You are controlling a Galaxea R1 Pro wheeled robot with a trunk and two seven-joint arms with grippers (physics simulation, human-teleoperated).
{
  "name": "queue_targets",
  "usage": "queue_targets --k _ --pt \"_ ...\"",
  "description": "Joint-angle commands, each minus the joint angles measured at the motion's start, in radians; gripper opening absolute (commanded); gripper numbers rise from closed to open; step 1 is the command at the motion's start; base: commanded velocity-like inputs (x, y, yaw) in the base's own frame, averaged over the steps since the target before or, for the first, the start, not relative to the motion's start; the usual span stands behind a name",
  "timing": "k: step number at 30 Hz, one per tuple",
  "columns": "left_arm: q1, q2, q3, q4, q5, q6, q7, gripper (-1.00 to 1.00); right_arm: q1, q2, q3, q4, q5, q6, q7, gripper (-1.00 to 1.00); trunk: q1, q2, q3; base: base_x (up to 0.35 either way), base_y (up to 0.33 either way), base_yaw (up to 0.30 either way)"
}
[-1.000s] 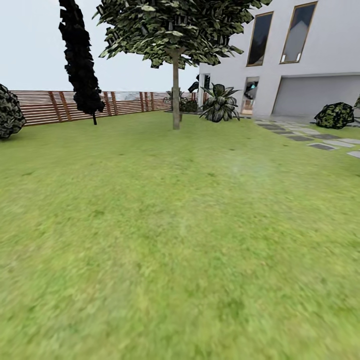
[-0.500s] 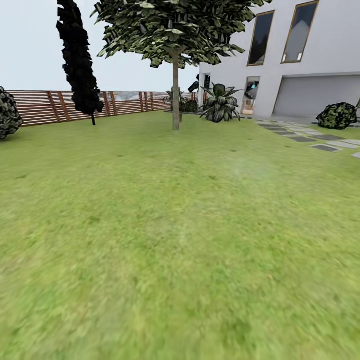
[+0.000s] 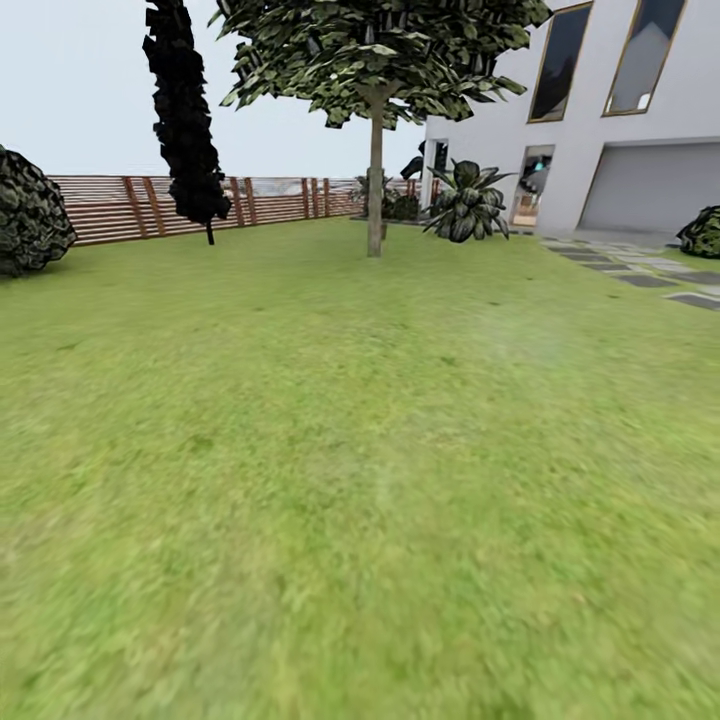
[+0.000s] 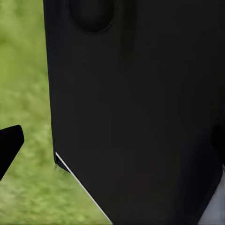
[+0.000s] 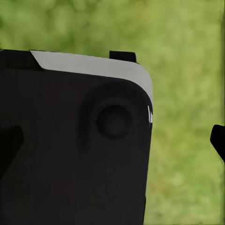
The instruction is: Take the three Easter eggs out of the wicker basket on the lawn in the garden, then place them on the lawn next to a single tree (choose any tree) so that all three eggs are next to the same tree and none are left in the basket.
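Lawn (image 3: 330, 480) spreads ahead, with a round bush (image 3: 30, 212) far left, a dark cypress (image 3: 185, 120) by the wooden fence (image 3: 120, 205), then the pale-trunked tree (image 3: 375, 180), a palm (image 3: 466, 203) and the white house (image 3: 640, 110). Eggs and basket are out of sight. Whether either gripper's fingers are open cannot be told. The step is judged to be travel: scan for the basket, drive slowly.

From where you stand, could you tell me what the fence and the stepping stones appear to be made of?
The fence looks like reddish-brown wood with a matte finish: thin horizontal slats between posts. The stepping stones look like flat grey stone or concrete slabs set flush in the lawn; which one, the render leaves open.
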Motion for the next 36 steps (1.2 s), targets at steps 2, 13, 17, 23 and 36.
queue_targets --k 2,13,17,23,36 --pt "0.001 -0.001 0.006 -0.002 0.000 -0.001 0.000 1.00 -0.001 -0.001 0.000 0.003 0.004 -0.003 -0.001 1.00 0.001 0.000 -0.003 0.339 0.000 0.196" --pt "0.001 0.001 0.006 -0.001 0.000 -0.001 0.000 1.00 -0.001 -0.008 0.002 0.005 0.008 -0.011 -0.001 1.00 0.001 0.000 -0.015 0.339 0.000 0.169" --pt "0.001 0.001 0.006 -0.001 0.000 -0.001 0.000 1.00 -0.001 -0.007 0.004 0.005 0.007 -0.008 0.002 1.00 0.001 0.000 -0.015 0.339 0.000 0.022" --pt "0.001 0.002 0.006 -0.001 0.000 -0.001 0.000 1.00 -0.001 -0.007 0.006 0.009 0.007 -0.005 0.007 1.00 0.001 0.000 -0.015 0.339 0.000 0.003" --pt "0.001 0.003 0.006 -0.001 0.000 -0.002 -0.001 1.00 -0.001 -0.003 -0.002 0.003 0.005 -0.009 0.002 1.00 0.001 0.000 -0.015 0.339 0.000 0.000"
